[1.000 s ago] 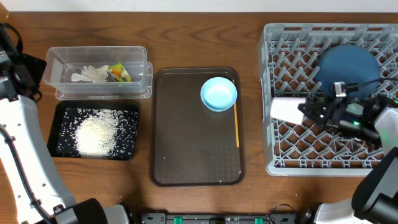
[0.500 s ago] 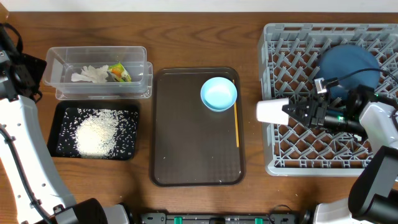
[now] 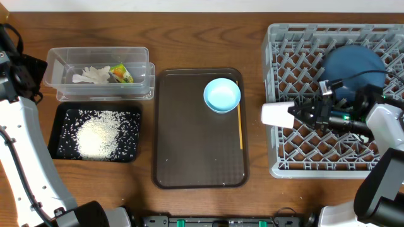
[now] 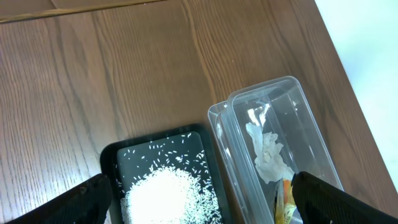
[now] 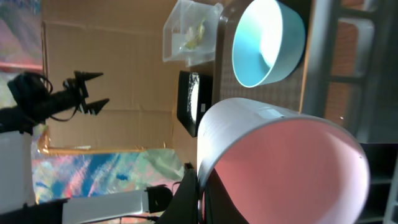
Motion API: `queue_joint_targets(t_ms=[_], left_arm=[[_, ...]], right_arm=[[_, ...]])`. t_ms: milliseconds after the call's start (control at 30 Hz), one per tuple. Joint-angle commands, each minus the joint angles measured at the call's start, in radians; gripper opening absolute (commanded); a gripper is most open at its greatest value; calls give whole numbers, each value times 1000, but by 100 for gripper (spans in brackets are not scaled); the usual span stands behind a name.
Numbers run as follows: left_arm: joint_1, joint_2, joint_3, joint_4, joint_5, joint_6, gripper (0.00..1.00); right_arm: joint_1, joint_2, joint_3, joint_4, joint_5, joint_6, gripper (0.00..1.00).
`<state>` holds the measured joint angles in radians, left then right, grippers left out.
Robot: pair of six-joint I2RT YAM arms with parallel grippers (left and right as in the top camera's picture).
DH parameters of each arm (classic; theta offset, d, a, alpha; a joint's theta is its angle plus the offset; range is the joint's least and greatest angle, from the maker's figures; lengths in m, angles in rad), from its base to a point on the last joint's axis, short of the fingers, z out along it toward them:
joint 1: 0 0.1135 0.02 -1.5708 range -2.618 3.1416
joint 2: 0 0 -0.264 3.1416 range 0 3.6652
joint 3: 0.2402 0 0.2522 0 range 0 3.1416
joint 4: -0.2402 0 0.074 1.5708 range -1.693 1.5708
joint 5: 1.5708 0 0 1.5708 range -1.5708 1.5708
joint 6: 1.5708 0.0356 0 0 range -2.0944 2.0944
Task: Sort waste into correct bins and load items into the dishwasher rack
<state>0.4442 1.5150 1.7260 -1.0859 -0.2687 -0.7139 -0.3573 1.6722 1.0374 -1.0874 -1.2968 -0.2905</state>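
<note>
Setback on the right side: load drifting outward

I am watching the dishwasher rack [image 3: 328, 169]. The right gripper [image 3: 298, 114], pinched shut on the pink cup [image 3: 276, 115], is carrying it leftward until it is hanging sideways across the left wall, so it is not loaded yet. The brown serving tray [image 3: 196, 151] is still carrying the light-blue dish [image 3: 221, 94] beside a yellow stick [image 3: 240, 126]. The dark-blue plate [image 3: 353, 63] is filling the rack's far corner. My left gripper [image 4: 205, 208] is hovering fully spread, empty, over the clear tub [image 3: 57, 60] and black tray [image 3: 63, 112].
</note>
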Motion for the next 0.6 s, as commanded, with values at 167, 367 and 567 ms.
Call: queue_joint_targets(t_ms=[167, 367, 567], left_arm=[[4, 3, 1, -3, -13, -2, 95], [4, 3, 1, -3, -13, -2, 95], [4, 3, 1, -3, -13, -2, 95]], right_arm=[[-100, -13, -3, 4, 64, 32, 4], [-106, -13, -3, 0, 143, 32, 8], [-107, -13, -3, 4, 232, 69, 5]])
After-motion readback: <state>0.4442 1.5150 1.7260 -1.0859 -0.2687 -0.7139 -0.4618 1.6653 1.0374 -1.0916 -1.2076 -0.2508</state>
